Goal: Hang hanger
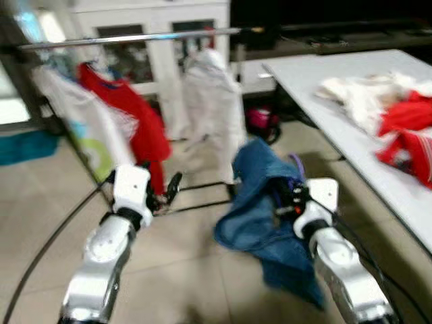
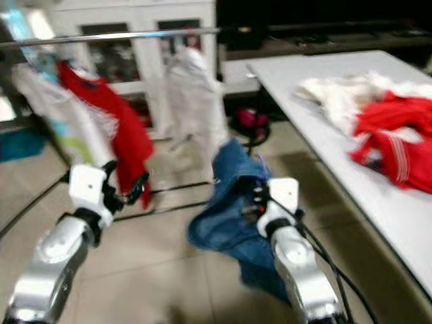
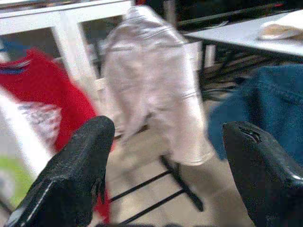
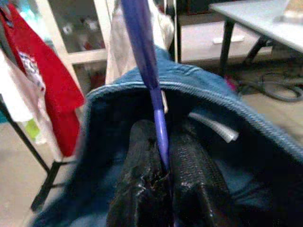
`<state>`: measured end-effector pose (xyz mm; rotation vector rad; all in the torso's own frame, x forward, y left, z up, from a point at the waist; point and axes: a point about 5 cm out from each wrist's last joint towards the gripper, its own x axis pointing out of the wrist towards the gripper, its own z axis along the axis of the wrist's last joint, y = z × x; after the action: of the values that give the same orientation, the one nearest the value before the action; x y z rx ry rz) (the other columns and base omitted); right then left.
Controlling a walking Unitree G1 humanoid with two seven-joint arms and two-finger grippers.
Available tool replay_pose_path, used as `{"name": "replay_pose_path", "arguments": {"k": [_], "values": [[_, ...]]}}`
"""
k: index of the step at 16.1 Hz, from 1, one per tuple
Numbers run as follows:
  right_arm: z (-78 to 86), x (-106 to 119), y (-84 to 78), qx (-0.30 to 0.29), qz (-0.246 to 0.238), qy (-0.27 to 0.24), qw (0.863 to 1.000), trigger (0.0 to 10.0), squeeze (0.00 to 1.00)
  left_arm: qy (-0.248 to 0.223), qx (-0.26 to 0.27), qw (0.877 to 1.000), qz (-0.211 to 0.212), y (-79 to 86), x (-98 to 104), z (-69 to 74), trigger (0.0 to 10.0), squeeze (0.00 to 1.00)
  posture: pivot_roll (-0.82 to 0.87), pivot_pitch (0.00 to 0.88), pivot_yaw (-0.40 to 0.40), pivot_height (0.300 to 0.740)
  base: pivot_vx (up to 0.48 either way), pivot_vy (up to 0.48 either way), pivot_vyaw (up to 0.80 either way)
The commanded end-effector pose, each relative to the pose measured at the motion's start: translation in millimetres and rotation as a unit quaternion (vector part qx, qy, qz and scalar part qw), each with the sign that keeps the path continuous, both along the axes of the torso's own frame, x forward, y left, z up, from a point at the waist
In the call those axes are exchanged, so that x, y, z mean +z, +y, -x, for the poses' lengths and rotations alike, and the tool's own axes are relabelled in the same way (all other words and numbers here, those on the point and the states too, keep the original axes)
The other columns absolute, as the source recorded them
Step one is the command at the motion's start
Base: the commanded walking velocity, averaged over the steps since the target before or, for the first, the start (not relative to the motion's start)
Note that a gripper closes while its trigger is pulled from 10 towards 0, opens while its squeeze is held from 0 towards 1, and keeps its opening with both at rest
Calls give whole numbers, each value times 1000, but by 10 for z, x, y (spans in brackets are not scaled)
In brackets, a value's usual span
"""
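My right gripper (image 4: 161, 175) is shut on the purple hanger (image 4: 147, 71), which carries a blue denim garment (image 1: 260, 216) hanging low in front of me. The clothes rail (image 1: 135, 37) runs across the back left, with a red shirt (image 1: 138, 118), a white-and-green shirt (image 1: 81, 128) and a pale garment (image 1: 212, 101) hung on it. My left gripper (image 1: 162, 192) is open and empty, held out below the red shirt; its fingers (image 3: 75, 175) stand wide apart in the left wrist view.
A white table (image 1: 351, 81) at the right holds a heap of white cloth (image 1: 364, 94) and red cloth (image 1: 408, 131). A white cabinet (image 1: 155, 27) stands behind the rail. The rack's black base bars (image 1: 196, 192) lie on the tiled floor.
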<state>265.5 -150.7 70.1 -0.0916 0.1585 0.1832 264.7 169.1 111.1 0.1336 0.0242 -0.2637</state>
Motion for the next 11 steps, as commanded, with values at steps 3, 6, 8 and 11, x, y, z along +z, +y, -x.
{"name": "replay_pose_path", "arguments": {"k": [3, 6, 8, 11], "values": [[-52, 62, 77, 12, -11, -38, 999, 10000, 0, 21, 17, 1000, 7, -64, -180, 50, 10000, 0, -160, 0, 38, 740, 0, 0, 800], [-14, 56, 28, 4, -11, -46, 999, 10000, 0, -1, 21, 999, 28, -102, -189, 14, 10000, 0, -158, 0, 31, 740, 0, 0, 800], [21, 54, -27, -19, -11, -49, 999, 10000, 0, 3, 27, 998, 59, -100, -199, -25, 10000, 0, -154, 0, 27, 740, 0, 0, 0], [40, 37, -124, -55, -38, -53, 996, 10000, 0, -9, 21, 999, 50, -89, -175, -46, 10000, 0, -140, 0, 26, 740, 0, 0, 0]]}}
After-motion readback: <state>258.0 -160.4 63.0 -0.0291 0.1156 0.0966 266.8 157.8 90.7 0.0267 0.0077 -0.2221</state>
